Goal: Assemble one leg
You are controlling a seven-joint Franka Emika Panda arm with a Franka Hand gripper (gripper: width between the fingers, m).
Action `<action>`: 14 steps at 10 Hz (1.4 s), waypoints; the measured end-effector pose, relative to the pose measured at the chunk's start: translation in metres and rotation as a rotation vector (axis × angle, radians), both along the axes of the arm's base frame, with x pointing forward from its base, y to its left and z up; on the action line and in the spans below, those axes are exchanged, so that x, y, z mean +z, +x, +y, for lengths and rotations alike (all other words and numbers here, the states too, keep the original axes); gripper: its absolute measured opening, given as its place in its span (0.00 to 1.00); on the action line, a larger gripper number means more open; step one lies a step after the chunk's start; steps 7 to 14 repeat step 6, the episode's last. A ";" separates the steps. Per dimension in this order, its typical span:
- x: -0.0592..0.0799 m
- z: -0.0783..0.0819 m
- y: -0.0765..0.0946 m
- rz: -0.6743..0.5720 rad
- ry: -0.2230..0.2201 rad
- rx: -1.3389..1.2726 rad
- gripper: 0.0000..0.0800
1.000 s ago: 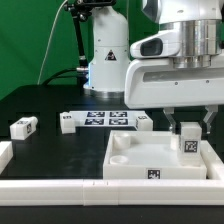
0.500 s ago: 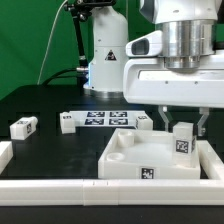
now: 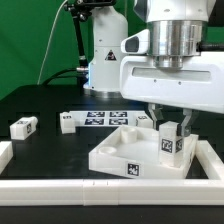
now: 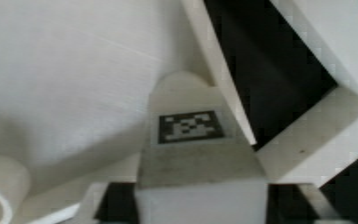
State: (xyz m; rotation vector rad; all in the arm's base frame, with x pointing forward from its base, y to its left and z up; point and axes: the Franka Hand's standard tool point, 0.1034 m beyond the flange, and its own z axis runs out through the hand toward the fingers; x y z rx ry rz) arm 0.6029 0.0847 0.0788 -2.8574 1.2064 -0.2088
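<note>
My gripper [image 3: 168, 128] is shut on a leg [image 3: 168, 146], a small white block with a black-and-white tag, held upright. The leg stands at the near right corner of the large white tray-like piece [image 3: 125, 152], touching it or just above it. In the wrist view the leg [image 4: 195, 128] runs out between my dark fingers [image 4: 115, 200], with the tray's white surface [image 4: 69, 80] beneath. I cannot tell whether the leg's lower end sits in a corner socket.
Another leg [image 3: 23, 126] lies on the black table at the exterior view's left. The marker board [image 3: 104, 119] lies behind the tray, with small white pieces at its ends [image 3: 67, 121] [image 3: 143, 120]. A white rail [image 3: 60, 190] runs along the front. A second robot base [image 3: 105, 55] stands behind.
My gripper with the leg has moved toward the exterior view's left at about the same height. The tray has slid left and turned with it.
</note>
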 end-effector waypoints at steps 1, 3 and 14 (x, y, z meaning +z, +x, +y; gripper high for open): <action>0.000 0.000 0.000 0.001 0.000 0.001 0.48; -0.001 0.000 0.000 0.001 0.000 0.001 0.78; -0.001 0.000 -0.001 0.002 0.000 0.001 0.81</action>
